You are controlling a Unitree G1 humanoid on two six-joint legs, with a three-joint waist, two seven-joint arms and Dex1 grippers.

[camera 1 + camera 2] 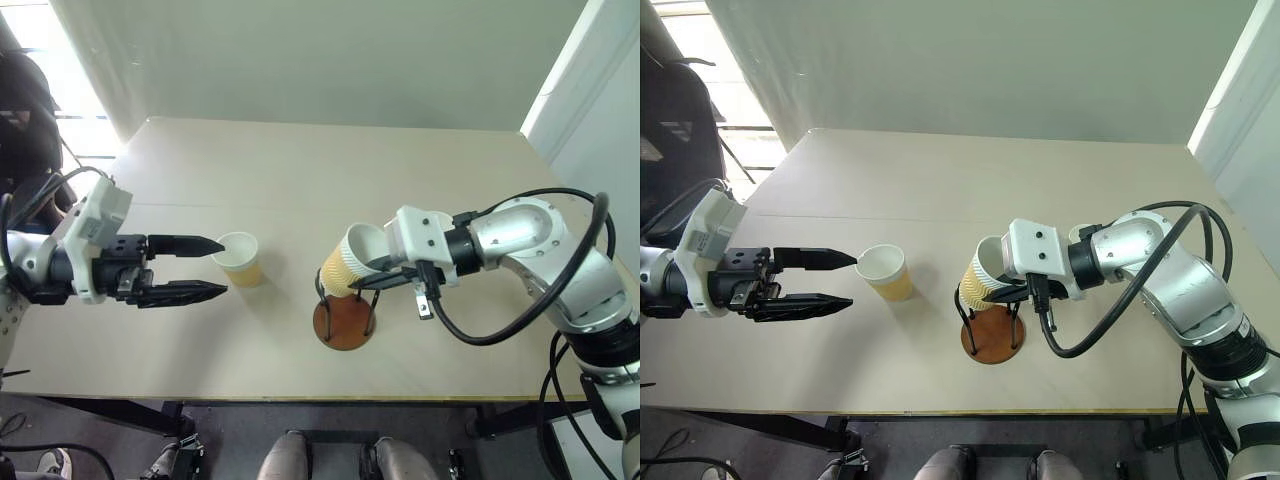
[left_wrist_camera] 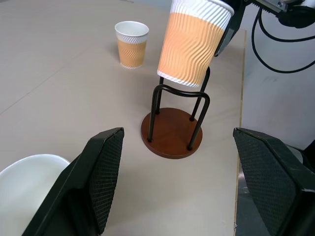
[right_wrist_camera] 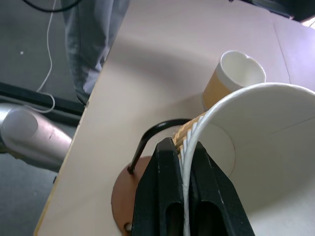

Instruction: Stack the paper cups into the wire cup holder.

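Right claw [image 1: 372, 277] pinches the rim of a tilted paper cup [image 1: 345, 266] atop the wire cup holder [image 1: 344, 318]; left claw [image 1: 205, 268] gapes wide beside another cup [image 1: 240, 258] on the desk [image 1: 300, 180]

The paper cups [image 2: 192, 42] are tan-yellow with wavy ribs, white inside. The wire cup holder [image 2: 172, 132] has dark loops on a reddish-brown base. My worktop [image 1: 300, 180] is pale beige.
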